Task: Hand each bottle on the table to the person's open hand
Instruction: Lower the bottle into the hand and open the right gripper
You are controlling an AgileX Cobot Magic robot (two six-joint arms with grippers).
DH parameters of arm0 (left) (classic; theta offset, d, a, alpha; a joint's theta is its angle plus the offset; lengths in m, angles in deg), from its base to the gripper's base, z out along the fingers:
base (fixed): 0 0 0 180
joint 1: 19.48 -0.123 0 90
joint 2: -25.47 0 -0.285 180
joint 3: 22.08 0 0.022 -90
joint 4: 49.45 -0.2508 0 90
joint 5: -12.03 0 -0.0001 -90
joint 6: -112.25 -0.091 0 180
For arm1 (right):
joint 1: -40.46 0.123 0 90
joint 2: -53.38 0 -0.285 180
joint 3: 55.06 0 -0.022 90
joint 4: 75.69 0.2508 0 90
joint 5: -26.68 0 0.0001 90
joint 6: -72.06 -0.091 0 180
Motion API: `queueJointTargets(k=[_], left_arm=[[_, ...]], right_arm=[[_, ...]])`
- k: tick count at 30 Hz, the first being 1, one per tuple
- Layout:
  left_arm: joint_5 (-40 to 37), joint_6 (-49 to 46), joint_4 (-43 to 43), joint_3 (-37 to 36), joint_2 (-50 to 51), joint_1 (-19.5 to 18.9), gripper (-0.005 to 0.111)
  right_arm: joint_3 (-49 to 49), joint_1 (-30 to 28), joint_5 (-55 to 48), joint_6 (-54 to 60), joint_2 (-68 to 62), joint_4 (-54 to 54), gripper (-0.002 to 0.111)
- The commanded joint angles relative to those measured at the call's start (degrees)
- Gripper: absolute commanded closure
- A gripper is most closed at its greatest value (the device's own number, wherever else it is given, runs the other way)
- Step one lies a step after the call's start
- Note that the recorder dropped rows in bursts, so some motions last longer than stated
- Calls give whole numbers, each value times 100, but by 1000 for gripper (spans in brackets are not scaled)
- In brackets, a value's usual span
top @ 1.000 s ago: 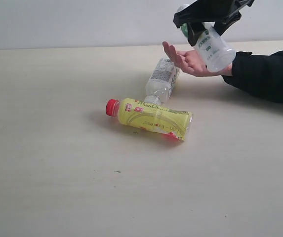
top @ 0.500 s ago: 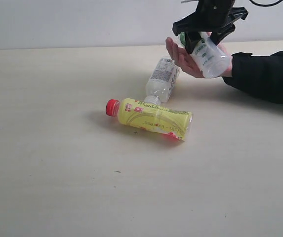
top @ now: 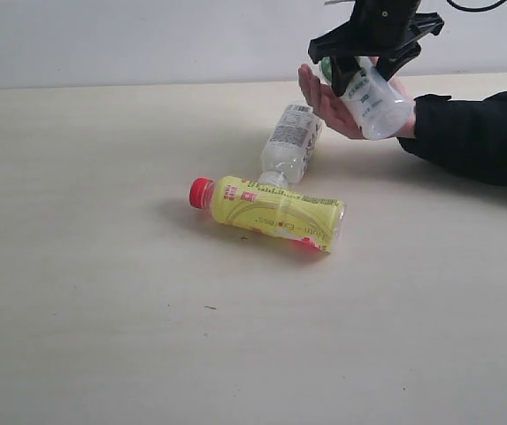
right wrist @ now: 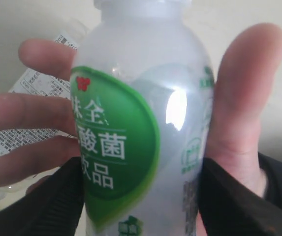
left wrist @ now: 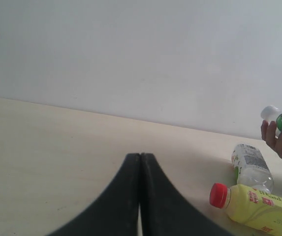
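My right gripper [top: 359,62] is shut on the white-and-green bottle [top: 372,97] [right wrist: 145,123], its black fingers [right wrist: 42,201] pressed against both sides. The bottle rests tilted in the person's open hand [top: 328,106], whose fingers and thumb [right wrist: 239,98] lie around it. A yellow-labelled bottle with a red cap [top: 271,208] [left wrist: 259,206] lies on its side on the table [top: 103,266]. Behind it lies a clear bottle with a white label [top: 290,142] [left wrist: 251,164]. My left gripper [left wrist: 140,157] is shut and empty, well above the table and away from the bottles.
The person's black-sleeved forearm [top: 479,133] rests on the table at the far right. A pale wall [top: 147,40] runs behind the table's far edge.
My right gripper has come down with the white-and-green bottle into the person's hand. The hand has tilted up and lies open around the bottle. Over the last half second nothing moved.
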Motion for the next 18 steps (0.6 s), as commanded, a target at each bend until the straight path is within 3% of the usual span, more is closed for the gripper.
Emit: queueJointTargets(k=[1, 7, 18], left_arm=[[60, -4, -29, 0, -32, 35, 107], [60, -4, -29, 0, -32, 35, 107], [60, -4, -29, 0, -32, 35, 107]], right_arm=[[-46, -15, 137, 31, -6, 0, 41], [-46, -15, 201, 31, -6, -93, 31], [-46, -15, 133, 40, 223, -151, 31]])
